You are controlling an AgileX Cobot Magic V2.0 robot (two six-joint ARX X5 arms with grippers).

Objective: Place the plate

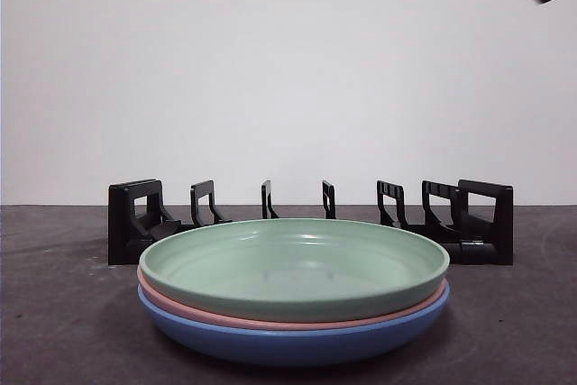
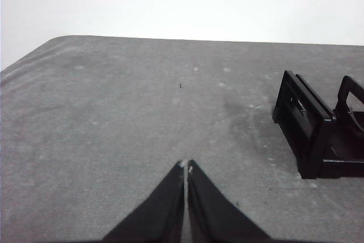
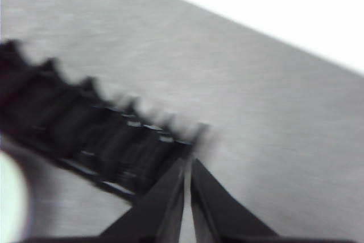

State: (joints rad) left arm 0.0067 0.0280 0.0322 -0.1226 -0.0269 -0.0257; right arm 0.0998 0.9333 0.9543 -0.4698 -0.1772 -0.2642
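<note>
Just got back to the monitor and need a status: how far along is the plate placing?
Nothing looks done: the black rack holds no plates, and the green plate tops the pink plate and blue plate in front of it. Nothing is in hand: the left end effector and right end effector are shut on nothing. All picking and placing remains.

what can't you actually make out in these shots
- Pink plate and blue plate, front view: only rims show, the green plate stacked on top covers their insides.
- Black rack, front view: its middle base is hidden behind the plates.
- Rack, right wrist view: motion blur smears its slots.
- Rack, left wrist view: cut off by the picture's edge.
</note>
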